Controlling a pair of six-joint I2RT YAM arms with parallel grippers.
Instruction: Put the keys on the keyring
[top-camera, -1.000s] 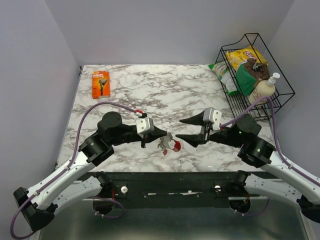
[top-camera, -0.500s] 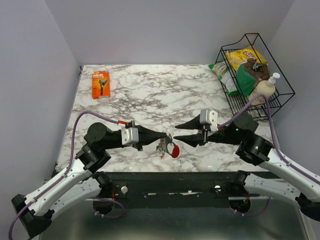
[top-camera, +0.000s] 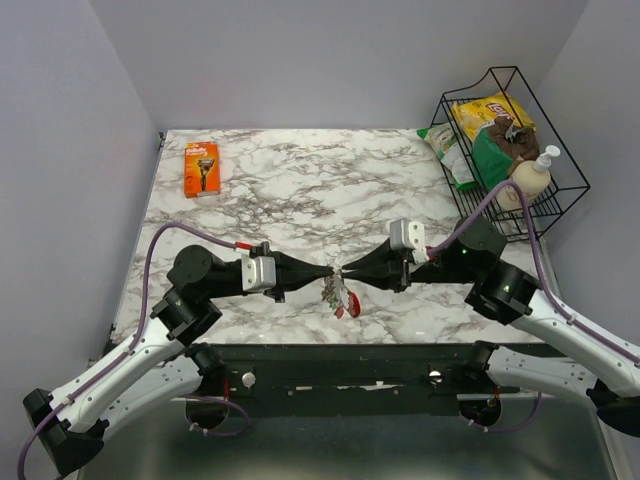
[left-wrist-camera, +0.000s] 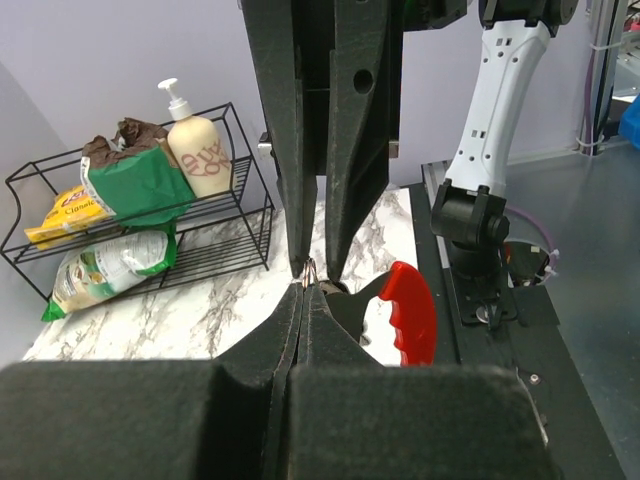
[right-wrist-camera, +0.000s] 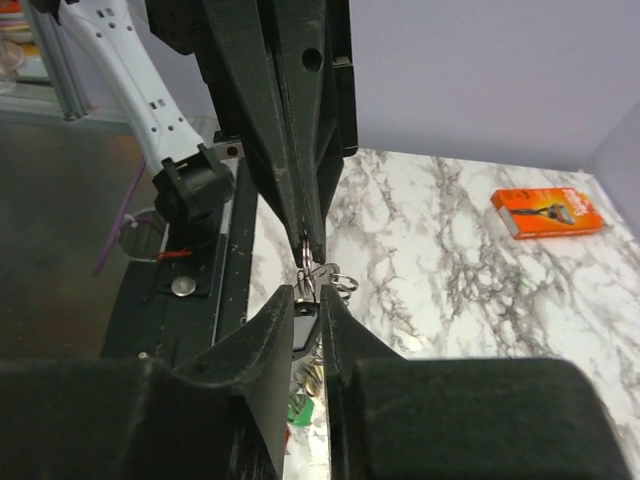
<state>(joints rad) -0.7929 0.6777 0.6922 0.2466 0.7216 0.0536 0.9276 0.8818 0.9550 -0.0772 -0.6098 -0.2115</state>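
Pinching the keys (top-camera: 338, 293), you are squeezing your left gripper (top-camera: 330, 271) tight and closing your right gripper (top-camera: 346, 271) on them. They are dangling under the two tips.

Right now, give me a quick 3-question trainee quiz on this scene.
1. True or false: the left gripper and right gripper are far apart.
2. The razor pack lies: A) far-left on the table; B) at the near edge; C) in the far-right corner.
3. Fill in: the tag on the keys is ___.
Key: 1 false, their tips nearly touch; 2 A; 3 red.
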